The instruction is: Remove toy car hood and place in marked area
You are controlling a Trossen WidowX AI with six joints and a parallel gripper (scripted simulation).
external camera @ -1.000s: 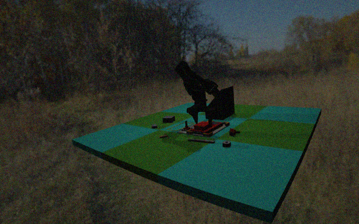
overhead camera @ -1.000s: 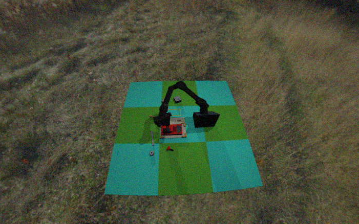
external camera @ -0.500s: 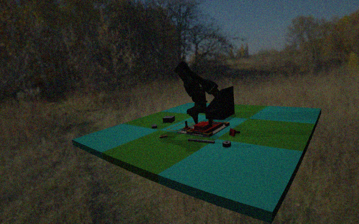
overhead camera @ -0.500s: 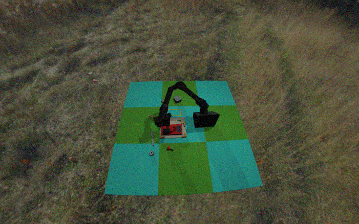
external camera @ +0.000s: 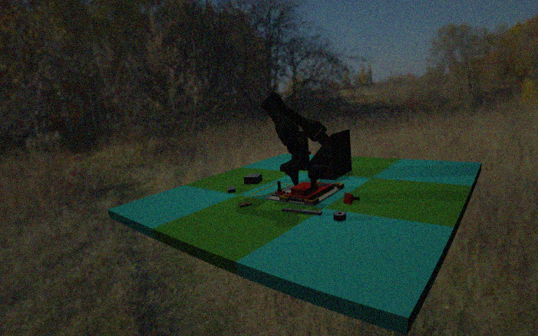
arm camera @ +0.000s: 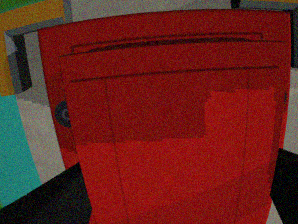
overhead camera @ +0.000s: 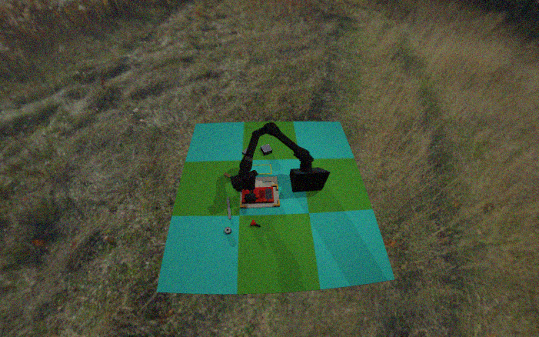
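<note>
The toy car's red body (overhead camera: pixel 265 201) (arm camera: pixel 52 75) sits in a pale board (arm camera: pixel 40 137). The hood (external camera: pixel 302 190) (arm camera: pixel 165 115) is a raised red panel on top of it. No gap shows beneath the hood. My gripper (overhead camera: pixel 250 193) (external camera: pixel 305 185) (arm camera: pixel 178 164) is low over the car, with one finger at each side of the hood. Both fingers meet its side edges in the wrist view, so it looks shut on the hood; the tips' lower parts are hidden. The marked area is a thin yellow outline (overhead camera: pixel 271 168) behind the board, partly hidden by the arm in the top view.
A grey block (overhead camera: pixel 266 148) (external camera: pixel 252 179) and a smaller one (external camera: pixel 231 189) lie beyond the outline. A grey bar (overhead camera: pixel 228 209) (external camera: pixel 302 211), a ring (overhead camera: pixel 227 230) (external camera: pixel 339 215) and a red-and-dark piece (overhead camera: pixel 253 223) (external camera: pixel 348 198) lie around the board. A dark peg (external camera: pixel 278 186) stands upright beside the car.
</note>
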